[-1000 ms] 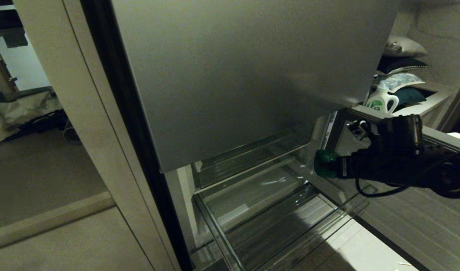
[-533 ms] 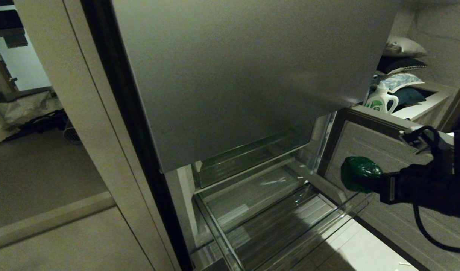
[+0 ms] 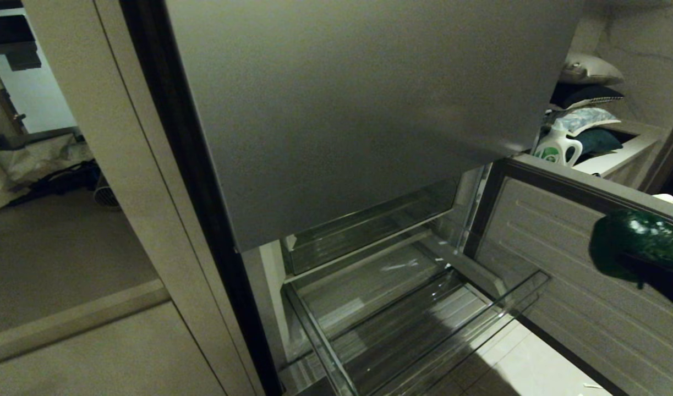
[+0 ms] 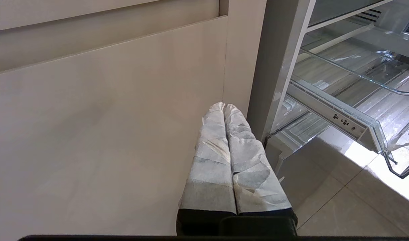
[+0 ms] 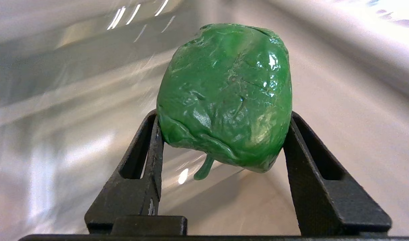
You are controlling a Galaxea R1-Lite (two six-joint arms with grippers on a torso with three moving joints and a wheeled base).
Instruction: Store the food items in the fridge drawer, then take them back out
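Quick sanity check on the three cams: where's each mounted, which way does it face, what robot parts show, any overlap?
Head: high on the robot, facing forward and down at the open fridge drawer; right gripper at the right edge with the green food item.
Left wrist: behind the left gripper, its taped fingers together, beside a cabinet panel.
Right wrist: behind the right gripper's black fingers, clamping the green item.
Shared: head and left wrist see the drawer; head and right wrist the green item.

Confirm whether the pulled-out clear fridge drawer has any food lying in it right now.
No: the fridge drawer shows only its bare ribbed floor, and the green food item sits clamped in the right gripper.
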